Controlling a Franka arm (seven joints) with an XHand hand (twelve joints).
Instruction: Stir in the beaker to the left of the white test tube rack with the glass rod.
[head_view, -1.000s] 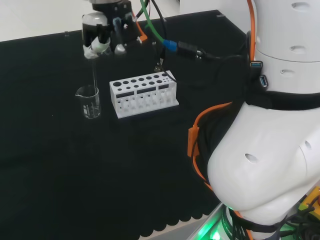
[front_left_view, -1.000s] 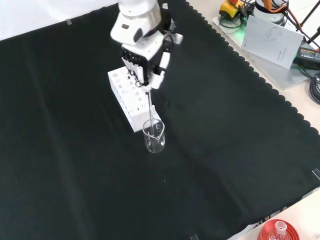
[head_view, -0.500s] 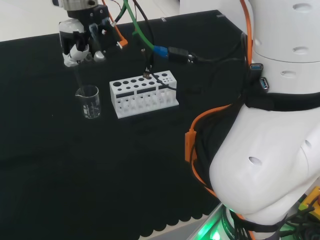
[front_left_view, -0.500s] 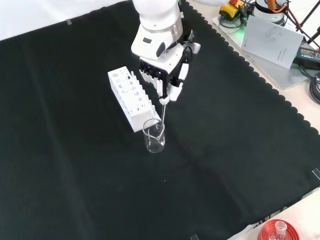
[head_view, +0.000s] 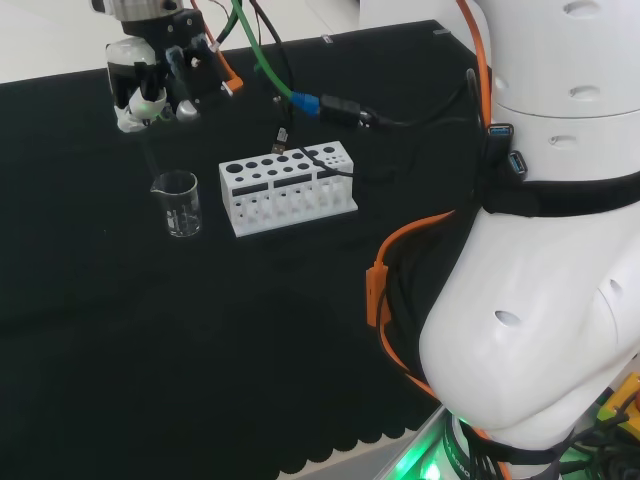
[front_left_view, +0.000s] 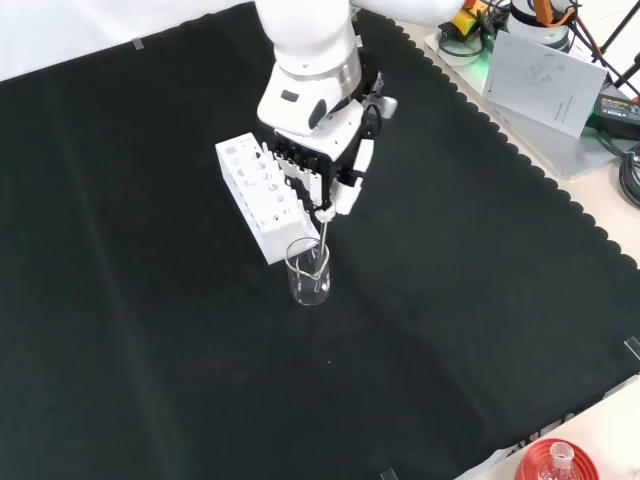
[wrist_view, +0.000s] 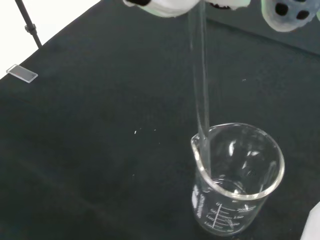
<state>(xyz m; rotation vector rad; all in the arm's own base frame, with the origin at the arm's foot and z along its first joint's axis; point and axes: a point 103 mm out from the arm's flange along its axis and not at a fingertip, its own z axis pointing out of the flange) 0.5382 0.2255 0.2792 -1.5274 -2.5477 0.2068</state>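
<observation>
The hand (front_left_view: 318, 165) hangs over the black-clothed worktop (front_left_view: 480, 300) with its fingers (front_left_view: 340, 195) curled round the top of the glass rod (front_left_view: 323, 243), pinching it so that it hangs down toward the beaker (front_left_view: 308, 271). In the front view the hand sits at about 12 o'clock from the beaker, and the rod slants from the fingertips down into the beaker's mouth. The wrist view shows the rod (wrist_view: 201, 80) passing just inside the lip of the beaker (wrist_view: 235, 180) beside the spout, with its lower end reaching toward the glass bottom; whether the beaker holds any liquid cannot be told.

In the head view the beaker (head_view: 179, 203) stands at 9 o'clock from the white test tube rack (head_view: 287, 187), just beside it but apart. In the front view the rack (front_left_view: 260, 198) lies at about 11 o'clock from the beaker.

Compared with a second ago, the hand (head_view: 150, 82) has swung away from the rack in the head view, moving toward 9 o'clock: then it hung almost straight above the beaker with the rod near upright, now it is offset to about 11 o'clock of the beaker and the rod leans. Since half a second ago it has shifted only a little. Beaker and rack stand where they did.
</observation>
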